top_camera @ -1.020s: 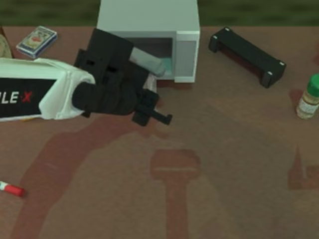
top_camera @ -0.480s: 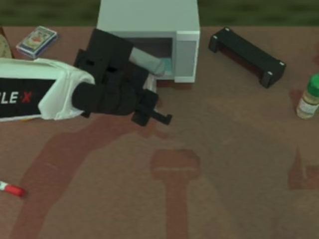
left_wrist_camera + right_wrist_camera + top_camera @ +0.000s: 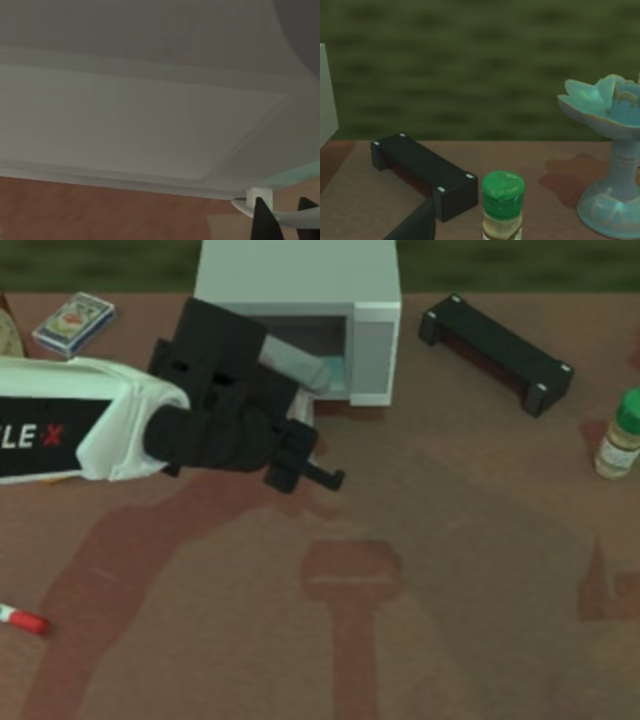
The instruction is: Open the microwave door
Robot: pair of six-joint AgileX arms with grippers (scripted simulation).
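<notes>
The microwave door (image 3: pixel 292 365) is already swung well out from the microwave (image 3: pixel 300 280) at the back of the table, left of centre, and the pale teal cavity (image 3: pixel 335 365) shows behind it. Up close in my left wrist view the door is a smooth, matte grey-white panel (image 3: pixel 125 120) with a shallow recessed rectangle, and a pale handle bar (image 3: pixel 265 202) sits right by my dark fingertips (image 3: pixel 265 225). My left gripper (image 3: pixel 300 465) is just in front of the door's free edge, its fingers narrowly apart around the handle as far as I can judge; I cannot see firm contact. The risk, I think, is slip: the handle is thin and slick-looking, so a pull off the door's arc could let it slide out of my fingers, or drag the light boxy appliance across the wood-grain table (image 3: pixel 450 590). To the right lie a black bracket-shaped block (image 3: pixel 495 352) and a green-capped spice jar (image 3: pixel 620 435), well clear. My right gripper is out of view.
</notes>
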